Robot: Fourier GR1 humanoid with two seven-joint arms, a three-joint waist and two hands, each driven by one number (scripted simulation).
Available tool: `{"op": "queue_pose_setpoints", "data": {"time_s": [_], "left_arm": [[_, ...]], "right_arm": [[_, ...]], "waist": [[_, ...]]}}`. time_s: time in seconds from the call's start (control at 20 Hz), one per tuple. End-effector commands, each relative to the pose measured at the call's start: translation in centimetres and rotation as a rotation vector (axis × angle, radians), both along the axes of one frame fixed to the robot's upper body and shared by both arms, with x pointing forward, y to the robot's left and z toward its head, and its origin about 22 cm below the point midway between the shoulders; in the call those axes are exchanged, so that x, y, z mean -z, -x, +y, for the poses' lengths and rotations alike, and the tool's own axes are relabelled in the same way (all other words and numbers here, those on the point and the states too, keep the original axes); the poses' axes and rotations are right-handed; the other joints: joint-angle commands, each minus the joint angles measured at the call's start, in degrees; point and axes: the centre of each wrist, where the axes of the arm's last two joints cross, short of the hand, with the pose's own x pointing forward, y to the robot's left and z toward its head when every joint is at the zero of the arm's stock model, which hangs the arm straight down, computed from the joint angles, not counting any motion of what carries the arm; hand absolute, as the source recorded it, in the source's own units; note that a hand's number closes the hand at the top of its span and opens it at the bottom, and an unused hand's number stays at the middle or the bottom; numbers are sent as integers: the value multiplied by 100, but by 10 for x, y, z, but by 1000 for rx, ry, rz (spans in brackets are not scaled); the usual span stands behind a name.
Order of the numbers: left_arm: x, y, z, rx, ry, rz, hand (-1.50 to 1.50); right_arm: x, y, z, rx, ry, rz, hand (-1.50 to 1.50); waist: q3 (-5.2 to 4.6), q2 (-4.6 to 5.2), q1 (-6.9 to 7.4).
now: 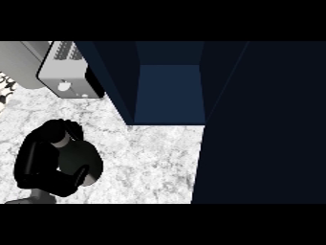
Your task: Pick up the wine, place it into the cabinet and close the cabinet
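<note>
The big thing here is the cabinet (169, 91), a dark navy box that sits up and to the right of the left hand (56, 160), with its open bay facing down toward the marble surface (151, 158). Its door (264, 124) looks swung wide open and fills the whole stretch far to the right of the hand, so the opening reads as a blue slot between two dark walls. Straight above the hand, off past its fingertips, there's a silvery toaster (70, 72), well apart from it and just beside the cabinet's left wall. The left hand itself is curled shut around the wine (70, 160), which is dark and partly swallowed by the black fingers. The bottle's rounded dark body shows between the fingers and to their right, while a pale bit near the top of the fist, maybe the neck or cap, and another pale patch at the lower right of the hand peek out. My guess is the bottle's long axis runs roughly from upper left to lower right under the palm, but honestly I can't tell for sure which end is which. The right hand doesn't show at all, so the left is the only one in play. So the move ahead turns on one thing: the slot lies up and right of the hand, across bare surface, with nothing between.
</note>
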Motion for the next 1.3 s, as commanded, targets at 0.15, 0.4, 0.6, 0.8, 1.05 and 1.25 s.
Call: {"op": "queue_pose_setpoints", "data": {"time_s": [0.15,0.4,0.6,0.8,1.05,1.25], "left_arm": [[-49,4,-50,77,-1,19,150],[-71,-4,-100,113,25,-1,150],[-98,0,-116,137,41,21,150],[-90,-22,-135,113,62,15,150],[-117,-28,-170,87,30,16,150],[-104,-19,-189,45,10,11,150]], "right_arm": [[-8,25,1,-36,-47,-25,-150],[-10,34,-12,-43,-40,-21,-150],[-8,25,-13,-44,-31,-34,-150],[-11,22,-11,-61,-28,-24,-150],[-2,14,-5,-39,-59,-25,-150],[6,16,-8,-34,-29,-15,-150]], "waist": [[-2,1,-25],[2,3,-93],[1,5,-48],[-3,17,-53],[-1,17,-67],[-1,14,-64]]}}
